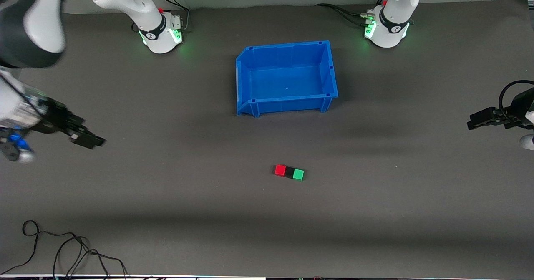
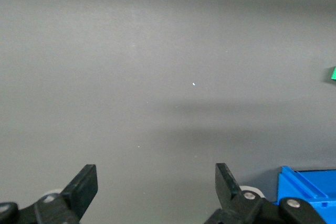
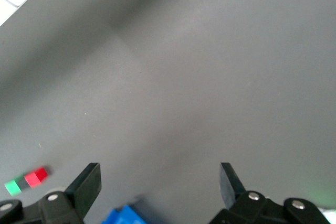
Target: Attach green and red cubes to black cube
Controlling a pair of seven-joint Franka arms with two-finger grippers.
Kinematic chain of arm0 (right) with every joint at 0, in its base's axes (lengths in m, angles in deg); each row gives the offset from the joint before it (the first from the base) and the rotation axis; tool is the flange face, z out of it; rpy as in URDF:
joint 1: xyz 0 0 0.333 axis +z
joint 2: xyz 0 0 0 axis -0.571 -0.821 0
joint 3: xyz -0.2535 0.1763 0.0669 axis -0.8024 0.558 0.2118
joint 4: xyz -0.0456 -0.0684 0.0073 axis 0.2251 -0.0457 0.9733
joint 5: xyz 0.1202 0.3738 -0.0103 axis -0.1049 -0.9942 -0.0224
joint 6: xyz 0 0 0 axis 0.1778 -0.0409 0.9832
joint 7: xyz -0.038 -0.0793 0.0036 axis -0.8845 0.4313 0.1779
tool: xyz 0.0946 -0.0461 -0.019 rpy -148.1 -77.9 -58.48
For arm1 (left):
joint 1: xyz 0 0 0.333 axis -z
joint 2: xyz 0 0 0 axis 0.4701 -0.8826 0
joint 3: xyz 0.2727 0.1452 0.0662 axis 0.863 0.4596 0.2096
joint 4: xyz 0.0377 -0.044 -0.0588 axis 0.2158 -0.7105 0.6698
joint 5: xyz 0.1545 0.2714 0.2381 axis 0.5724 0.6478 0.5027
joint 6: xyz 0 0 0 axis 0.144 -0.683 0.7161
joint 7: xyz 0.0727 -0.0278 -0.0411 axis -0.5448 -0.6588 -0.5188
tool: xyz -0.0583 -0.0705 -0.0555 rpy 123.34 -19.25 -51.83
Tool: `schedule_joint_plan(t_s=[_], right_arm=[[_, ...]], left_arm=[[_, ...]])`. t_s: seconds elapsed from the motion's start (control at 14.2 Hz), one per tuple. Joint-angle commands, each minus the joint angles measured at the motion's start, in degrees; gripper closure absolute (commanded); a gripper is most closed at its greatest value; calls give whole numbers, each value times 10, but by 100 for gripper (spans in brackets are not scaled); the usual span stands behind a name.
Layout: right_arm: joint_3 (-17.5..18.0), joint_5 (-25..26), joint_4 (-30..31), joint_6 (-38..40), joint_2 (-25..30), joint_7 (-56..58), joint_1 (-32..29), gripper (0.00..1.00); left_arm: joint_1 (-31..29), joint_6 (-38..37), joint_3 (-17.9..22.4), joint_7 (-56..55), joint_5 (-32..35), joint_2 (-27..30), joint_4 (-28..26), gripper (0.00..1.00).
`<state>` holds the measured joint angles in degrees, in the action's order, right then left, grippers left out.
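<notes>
Red cube (image 1: 280,170), black cube (image 1: 289,172), green cube (image 1: 298,174) (touching)

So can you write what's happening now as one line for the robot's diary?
small red cube, black cube, green cube: touching row | blue plastic bin: empty | left gripper: open, waiting | right gripper: open, moving

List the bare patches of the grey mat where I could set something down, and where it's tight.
Bare mat: between the blue plastic bin and the joined row of red cube, black cube and green cube; also from that row toward each arm's end. Tight: at the row, and the corner with loose black cables. Left gripper and right gripper hang open at the ends.
</notes>
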<state>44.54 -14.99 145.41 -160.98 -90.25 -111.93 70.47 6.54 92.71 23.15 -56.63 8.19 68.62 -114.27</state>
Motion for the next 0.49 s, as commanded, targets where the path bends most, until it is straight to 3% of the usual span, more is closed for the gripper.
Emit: schedule_joint_plan(t_s=[0.0, 0.21, 0.35, 0.42], right_arm=[[67, 38, 28, -5, 46, 120, -81, 0], [193, 101, 36, -6, 78, 192, -199, 0], [280, 115, 48, -12, 96, 247, -284, 0], [306, 115, 51, -17, 98, 282, -315, 0]], left_arm=[[1, 5, 1, -28, 16, 9, -5, 0], [0, 5, 2, -36, 16, 22, -14, 0], [0, 1, 2, -37, 16, 23, -14, 0], [1, -4, 2, -37, 16, 28, -14, 0]])
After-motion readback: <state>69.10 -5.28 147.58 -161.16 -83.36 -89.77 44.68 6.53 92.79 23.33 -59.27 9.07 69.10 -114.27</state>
